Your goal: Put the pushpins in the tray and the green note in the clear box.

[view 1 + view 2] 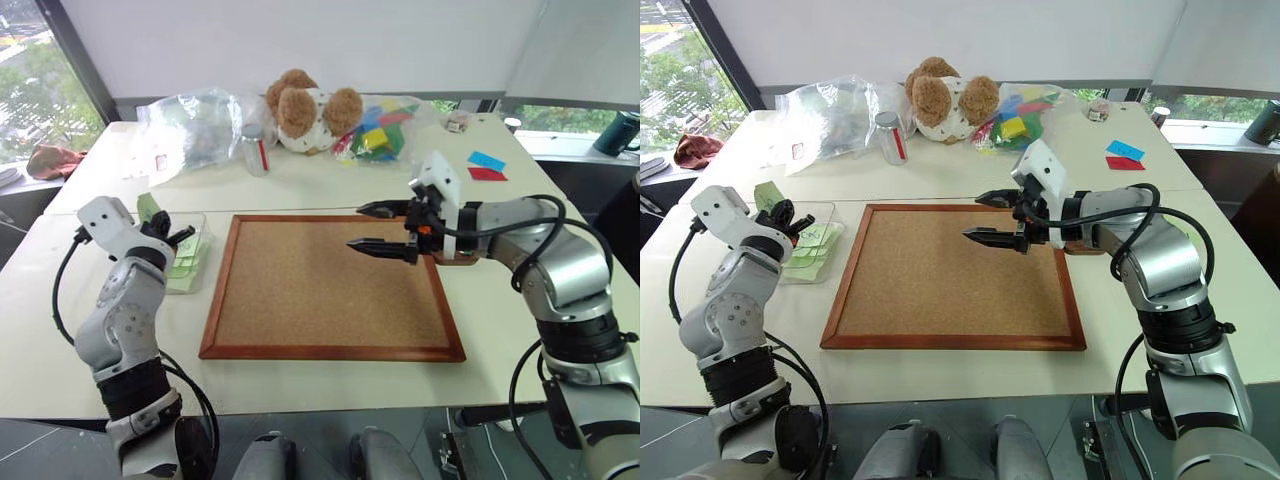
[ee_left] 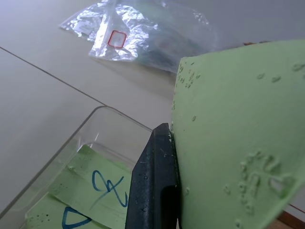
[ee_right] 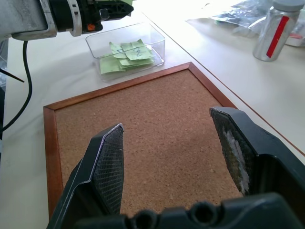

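The left gripper [image 2: 159, 191] is clamped on a pale green square sticky note [image 2: 238, 138], pitted with pinholes, and holds it up just over the near end of the transparent shallow plastic box [image 3: 125, 50], which sits on the cream table [image 1: 330, 385] beside the left edge of the big wood-framed corkboard [image 1: 330, 285]. Several more green notes [image 3: 127, 55] with blue squiggles already lie in that box. To finish this step well, I'd say the note should be carried a little further in over the middle of the box, lowered until it sits inside the walls, and only then let go, since a light sheet could otherwise drift onto the rim or the table. The right gripper [image 1: 385, 230] hangs over the far right part of the corkboard with its two black fingers spread wide and nothing between them. I can't make out any pushpins on the cork, and a small dark brown dish [image 1: 458, 260] only peeks out from under the right wrist, at the board's right edge. Farther back are crinkly clear plastic bags [image 1: 195, 125], a small silver bottle with a red stripe [image 1: 256, 150], a brown stuffed bear [image 1: 305, 110], a bag of coloured pieces [image 1: 385, 125], and blue and red paper scraps [image 1: 487, 167]; none of them stands in the left arm's way.
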Robot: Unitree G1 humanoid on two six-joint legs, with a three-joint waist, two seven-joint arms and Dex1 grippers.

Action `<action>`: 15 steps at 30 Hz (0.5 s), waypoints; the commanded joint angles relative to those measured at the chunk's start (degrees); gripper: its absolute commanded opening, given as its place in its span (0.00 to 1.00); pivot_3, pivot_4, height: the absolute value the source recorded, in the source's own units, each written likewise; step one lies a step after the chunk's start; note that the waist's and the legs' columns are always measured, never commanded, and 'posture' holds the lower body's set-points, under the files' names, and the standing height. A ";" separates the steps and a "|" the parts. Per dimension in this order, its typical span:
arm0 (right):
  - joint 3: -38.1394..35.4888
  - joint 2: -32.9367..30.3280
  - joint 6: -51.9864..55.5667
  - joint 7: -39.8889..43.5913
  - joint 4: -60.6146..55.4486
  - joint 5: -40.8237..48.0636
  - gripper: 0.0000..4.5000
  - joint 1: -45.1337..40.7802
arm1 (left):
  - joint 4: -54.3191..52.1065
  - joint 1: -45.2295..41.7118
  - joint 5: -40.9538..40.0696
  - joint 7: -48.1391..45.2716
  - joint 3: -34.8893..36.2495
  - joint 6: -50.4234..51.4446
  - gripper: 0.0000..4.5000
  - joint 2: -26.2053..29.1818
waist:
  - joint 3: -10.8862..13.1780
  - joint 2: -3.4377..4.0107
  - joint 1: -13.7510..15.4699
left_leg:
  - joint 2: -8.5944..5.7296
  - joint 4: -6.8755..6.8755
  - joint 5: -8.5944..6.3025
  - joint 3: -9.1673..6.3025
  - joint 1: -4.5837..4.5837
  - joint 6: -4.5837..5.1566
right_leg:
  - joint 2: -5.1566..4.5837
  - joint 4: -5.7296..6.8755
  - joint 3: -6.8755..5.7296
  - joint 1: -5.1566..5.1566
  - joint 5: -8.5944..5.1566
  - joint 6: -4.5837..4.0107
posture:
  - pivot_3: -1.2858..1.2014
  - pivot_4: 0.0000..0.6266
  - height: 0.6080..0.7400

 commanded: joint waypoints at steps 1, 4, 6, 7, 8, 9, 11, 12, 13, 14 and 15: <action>-0.22 -0.75 -0.93 -0.69 -2.35 0.44 0.71 0.04 | -0.04 -0.78 0.89 1.66 -1.43 0.66 0.12 1.81 | 0.00 0.00 -0.03 | 0.00 0.00 0.01 0.00 0.00 -0.01 | 0.00 0.00 0.00 0.00 0.00 0.00 | 0.52 0.24 1.00; -0.22 -0.77 -0.95 -1.06 -2.71 0.53 0.71 0.38 | 0.07 -0.24 2.81 2.95 -2.97 0.94 0.42 3.15 | 0.00 0.00 -0.06 | 0.00 0.00 0.02 0.00 0.00 -0.04 | 0.00 0.00 0.00 0.00 0.00 0.00 | 0.52 0.24 1.00; -0.20 -0.84 -0.98 -1.25 -2.92 0.55 0.71 0.66 | 0.14 -0.14 3.48 3.61 -3.54 1.24 0.65 3.80 | 0.00 0.00 -0.03 | 0.00 -0.01 0.03 0.00 0.00 -0.05 | 0.00 0.00 0.00 0.00 0.00 0.00 | 0.52 0.24 1.00; -0.16 -0.89 -1.02 -1.34 -3.01 0.51 0.71 0.76 | 0.28 -0.11 3.85 3.74 -3.88 1.27 0.75 4.24 | 0.00 0.00 -0.03 | 0.00 -0.01 0.03 0.00 0.00 -0.05 | 0.00 0.00 0.01 0.00 0.00 0.00 | 0.52 0.24 1.00; -0.16 -0.89 -1.07 -1.41 -3.02 0.50 0.71 0.83 | 0.47 -0.16 4.23 3.41 -4.41 0.91 0.88 4.66 | 0.00 0.00 -0.02 | 0.00 -0.01 0.03 0.00 0.00 -0.05 | 0.00 0.00 0.01 0.00 0.00 0.00 | 0.52 0.24 1.00; -0.14 -0.87 -1.16 -1.49 -3.00 0.44 0.71 0.88 | 0.63 -0.30 4.39 3.23 -4.70 0.73 0.99 4.89 | 0.00 0.00 -0.02 | 0.00 -0.01 0.03 0.00 0.00 -0.05 | 0.00 -0.01 0.00 0.00 0.00 0.00 | 0.52 0.24 1.00; -0.10 -0.84 -1.40 -1.61 -2.89 0.31 0.71 0.89 | 0.57 -0.64 5.05 2.02 -6.01 -0.46 0.99 5.64 | 0.00 0.00 0.08 | 0.00 -0.01 0.03 0.00 0.00 -0.06 | -0.01 -0.01 0.01 0.00 0.00 0.00 | 0.52 0.24 1.00; -0.07 -0.83 -1.47 -1.66 -2.82 0.29 0.71 0.87 | 0.40 -0.92 4.90 1.80 -6.21 -0.68 0.99 5.66 | 0.00 0.00 0.10 | 0.00 -0.01 0.03 0.00 -0.01 -0.06 | -0.01 -0.02 0.00 0.00 0.00 0.00 | 0.52 0.24 1.00; -0.04 -0.82 -1.56 -1.71 -2.73 0.25 0.71 0.83 | 0.20 -1.11 4.94 1.40 -6.65 -0.96 0.99 5.93 | 0.00 0.00 0.10 | 0.00 -0.01 0.03 0.00 -0.01 -0.06 | -0.01 -0.02 0.00 0.00 0.00 0.00 | 0.52 0.24 1.00; -0.01 -0.83 -1.63 -1.75 -2.68 0.23 0.71 0.81 | 0.09 -1.21 4.95 1.17 -6.88 -1.08 0.99 6.07 | 0.00 0.00 0.07 | -0.01 -0.01 0.03 0.00 -0.01 -0.06 | -0.02 -0.02 0.01 0.00 0.00 0.00 | 0.52 0.24 1.00; 0.00 -0.82 -1.70 -1.84 -2.68 0.21 0.71 0.83 | -0.32 -1.41 4.74 0.92 -7.00 -1.33 0.99 6.09 | 0.00 0.00 0.05 | -0.01 -0.01 0.03 0.00 -0.01 -0.06 | -0.02 -0.03 0.01 0.00 0.00 0.00 | 0.52 0.24 1.00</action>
